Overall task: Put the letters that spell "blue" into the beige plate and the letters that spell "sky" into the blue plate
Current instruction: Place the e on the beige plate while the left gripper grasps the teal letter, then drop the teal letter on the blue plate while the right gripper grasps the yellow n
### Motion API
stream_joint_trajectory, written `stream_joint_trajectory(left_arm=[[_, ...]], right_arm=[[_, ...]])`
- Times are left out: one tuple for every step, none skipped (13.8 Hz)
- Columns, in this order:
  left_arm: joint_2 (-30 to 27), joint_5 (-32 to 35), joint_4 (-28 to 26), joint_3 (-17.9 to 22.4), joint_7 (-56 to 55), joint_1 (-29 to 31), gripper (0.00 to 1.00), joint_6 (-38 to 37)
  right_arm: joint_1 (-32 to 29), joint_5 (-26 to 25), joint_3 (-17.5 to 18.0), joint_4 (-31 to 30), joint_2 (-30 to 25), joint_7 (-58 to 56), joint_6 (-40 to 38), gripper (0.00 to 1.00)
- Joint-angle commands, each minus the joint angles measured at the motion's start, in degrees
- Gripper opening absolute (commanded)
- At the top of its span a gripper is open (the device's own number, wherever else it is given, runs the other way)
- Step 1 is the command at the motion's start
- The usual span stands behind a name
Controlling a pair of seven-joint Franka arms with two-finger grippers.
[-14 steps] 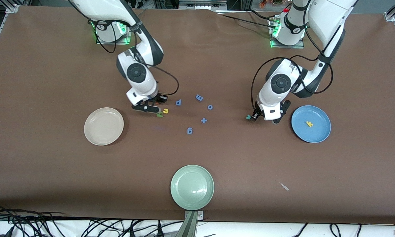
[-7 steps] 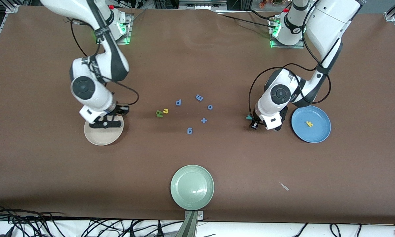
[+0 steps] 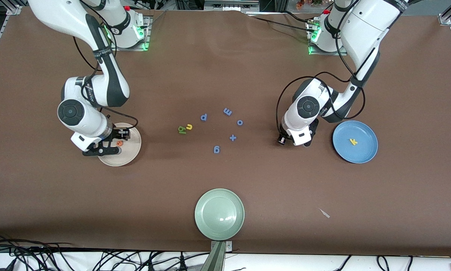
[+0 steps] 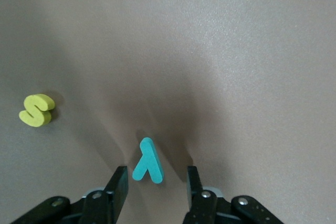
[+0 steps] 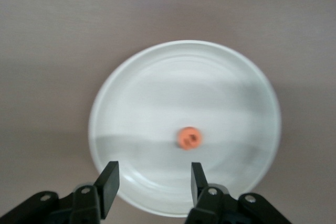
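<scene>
The orange e [image 3: 119, 143] lay inside the beige plate [image 3: 133, 150], toward the right arm's end of the table; the right wrist view showed it [image 5: 189, 138] free on the plate's floor [image 5: 157, 93]. The right gripper [image 3: 105, 147] hung over that plate with its fingers [image 5: 108, 181] spread apart and nothing between them. The yellow u [image 3: 189, 127], the light green b [image 3: 180, 130] and the darker green l [image 3: 184, 131] sat clustered, touching, on the table between the beige plate and the blue letters p [image 3: 204, 117], m [image 3: 227, 111], o [image 3: 240, 122], g [image 3: 216, 149] and the plus sign [image 3: 233, 137]. The yellow k [image 3: 353, 141] lay in the blue plate [image 3: 366, 150]. The left gripper [image 3: 290, 140] stood low over the table just beside the blue plate; the left wrist view showed its fingers [image 4: 118, 182] parted on either side of the teal y [image 4: 147, 161], not pressing it. The yellow s [image 4: 36, 110] lay on the table near the y. A pale green plate [image 3: 219, 214] sat nearest the front camera.
</scene>
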Motion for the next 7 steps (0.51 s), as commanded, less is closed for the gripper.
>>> stream_joint_trajectory(left_arm=[[0.21,0.30,1.23,0.44,-0.63,0.56,0.53,-1.02],[0.29,0.31,1.32,0.53,-0.63,0.56,0.52,-1.02],[0.29,0.31,1.23,0.53,-0.54,0.56,0.51,-1.02],[0.29,0.31,1.32,0.53,-0.71,0.56,0.51,-1.02],[0.21,0.31,1.23,0.53,-0.98,0.65,0.51,-1.02],[0.12,0.31,1.23,0.53,-1.15,0.65,0.51,-1.02],[0.03,0.31,1.14,0.53,-1.16,0.65,0.50,-1.10]], right_arm=[[0.66,2.57,4.53,1.20,-0.09,8.43,-0.65,0.68],[0.93,2.57,6.90,1.63,0.09,14.57,-0.57,0.68],[1.71,2.57,8.67,2.42,0.44,19.68,-0.39,0.68],[2.85,2.57,9.38,3.21,1.22,24.43,-0.39,0.68],[4.52,2.57,9.65,4.09,2.01,28.82,-0.30,0.68],[7.14,2.66,9.74,4.53,2.63,32.96,0.04,0.68],[9.26,2.66,9.74,4.62,3.42,37.26,1.27,0.68]])
